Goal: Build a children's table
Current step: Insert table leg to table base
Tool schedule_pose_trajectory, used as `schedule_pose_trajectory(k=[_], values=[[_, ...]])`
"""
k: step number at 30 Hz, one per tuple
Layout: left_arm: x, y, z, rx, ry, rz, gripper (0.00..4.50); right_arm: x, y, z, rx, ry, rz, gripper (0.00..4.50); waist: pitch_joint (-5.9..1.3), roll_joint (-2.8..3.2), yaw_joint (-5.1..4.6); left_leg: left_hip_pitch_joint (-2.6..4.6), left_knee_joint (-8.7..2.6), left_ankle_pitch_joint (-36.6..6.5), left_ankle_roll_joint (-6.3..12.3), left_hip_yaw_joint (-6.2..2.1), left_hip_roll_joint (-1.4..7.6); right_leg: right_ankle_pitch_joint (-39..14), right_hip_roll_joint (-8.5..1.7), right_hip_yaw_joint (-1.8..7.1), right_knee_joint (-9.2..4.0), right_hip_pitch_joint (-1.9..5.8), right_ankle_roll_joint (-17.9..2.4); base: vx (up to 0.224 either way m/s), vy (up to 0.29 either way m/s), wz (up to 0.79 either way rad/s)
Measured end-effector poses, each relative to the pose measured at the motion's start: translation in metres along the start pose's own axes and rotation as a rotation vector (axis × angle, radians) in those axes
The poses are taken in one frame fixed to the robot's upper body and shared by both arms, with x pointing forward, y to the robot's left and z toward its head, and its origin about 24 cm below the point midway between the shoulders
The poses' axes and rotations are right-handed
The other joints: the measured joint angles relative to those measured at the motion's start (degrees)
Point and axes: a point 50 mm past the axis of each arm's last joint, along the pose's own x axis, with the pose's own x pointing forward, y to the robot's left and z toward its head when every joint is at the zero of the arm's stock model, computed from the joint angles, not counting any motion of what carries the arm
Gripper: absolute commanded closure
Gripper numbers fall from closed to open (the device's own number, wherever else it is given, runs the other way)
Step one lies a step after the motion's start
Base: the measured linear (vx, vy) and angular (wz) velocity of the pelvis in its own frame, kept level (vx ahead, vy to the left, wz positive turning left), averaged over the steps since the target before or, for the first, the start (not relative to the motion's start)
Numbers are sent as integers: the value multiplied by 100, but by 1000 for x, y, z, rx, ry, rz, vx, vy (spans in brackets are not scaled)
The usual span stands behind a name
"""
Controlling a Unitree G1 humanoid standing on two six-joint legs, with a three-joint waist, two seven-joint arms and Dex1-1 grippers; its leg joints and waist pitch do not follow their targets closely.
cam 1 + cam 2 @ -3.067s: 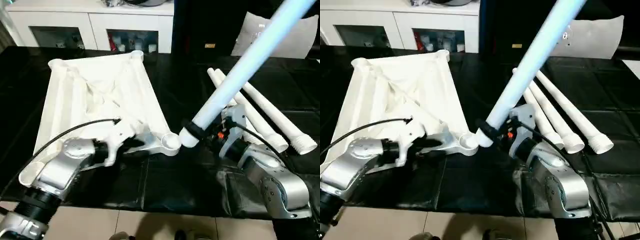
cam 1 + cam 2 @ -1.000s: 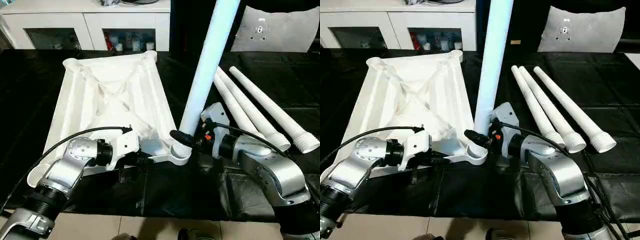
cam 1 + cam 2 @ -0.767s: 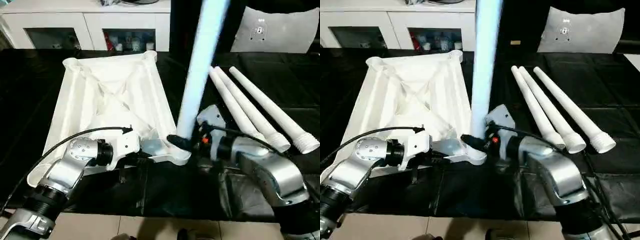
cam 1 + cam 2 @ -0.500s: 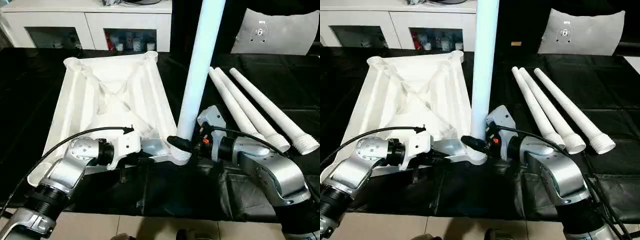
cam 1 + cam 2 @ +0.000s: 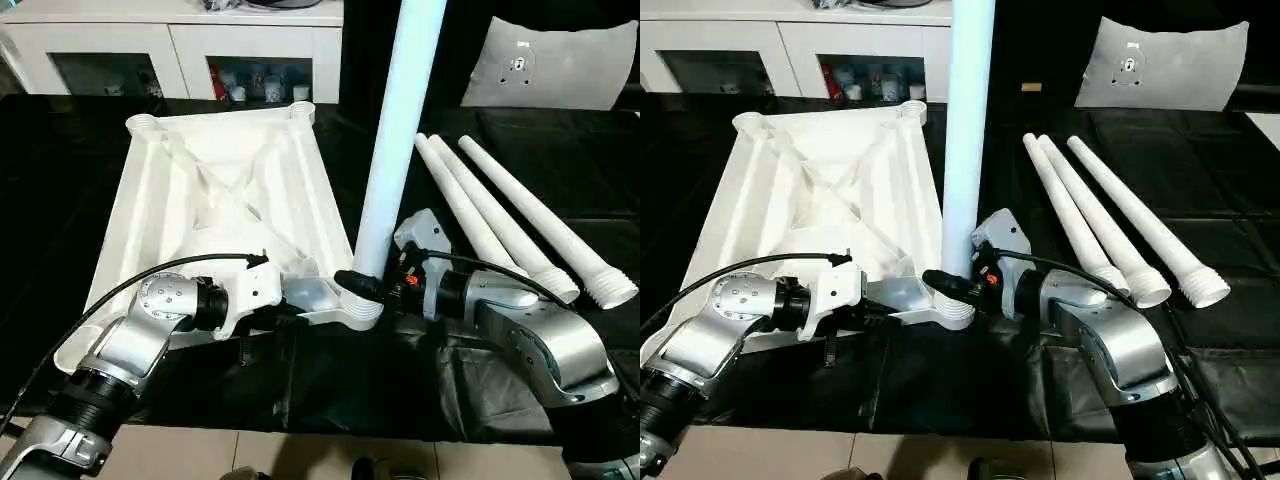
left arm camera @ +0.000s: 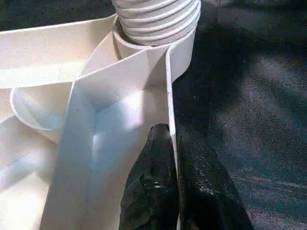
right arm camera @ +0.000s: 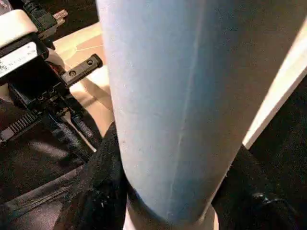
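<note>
The children's table top lies upside down on the black cloth, X ribs up. My left gripper is shut on its thin near edge wall, just short of the near right corner socket. A white leg stands nearly upright with its threaded end in that socket. My right gripper is shut around the leg just above the thread, with black fingers on both sides of it. Three more legs lie side by side to the right.
The black cloth ends at a near table edge, with light floor below. A white cabinet stands behind the table. A grey cushion leans at the back right. The left arm's black cable loops over the table top.
The held leg swung from a steep lean to the right to nearly upright, and its threaded end went from beside the corner socket into it. The left gripper kept its grip.
</note>
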Motion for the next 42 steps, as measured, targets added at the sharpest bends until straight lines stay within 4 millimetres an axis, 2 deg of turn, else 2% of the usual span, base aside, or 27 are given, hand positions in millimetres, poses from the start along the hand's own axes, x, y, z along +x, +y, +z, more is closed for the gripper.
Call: schedule_pose_trajectory(k=[11,20,25,30,37,42], values=[[-1,0,0,3,4,2,450,1,-1,-1,-19,-7,16,260,-2,3,1,1,1,0,-1,0,1,0,-1,-1,1,1,0,0,0,0],[-1,0,0,3,4,-1,450,4,-8,-5,66,-45,-1,260,-5,16,4,-2,2,-1,-1,0,2,1,-2,-3,2,2,-2,0,0,0],[0,1,0,9,10,0,450,0,-8,-5,-7,-18,21,260,-6,14,20,-1,2,-1,0,0,2,1,-2,-3,2,3,-2,0,0,0],[-1,1,0,10,11,2,450,4,-8,-5,-35,-26,18,260,-4,11,13,-1,3,-1,-1,0,2,1,-2,-3,2,3,-2,0,0,0],[-1,1,0,10,14,7,450,8,-8,-8,-6,-63,-5,260,-1,5,2,-1,8,-2,-5,1,2,1,-3,-3,2,4,-2,0,0,0],[0,1,1,15,14,7,450,2,-8,-15,32,-102,-22,260,-2,7,11,-1,6,-2,-2,1,1,1,-4,-3,2,5,-2,0,0,0]])
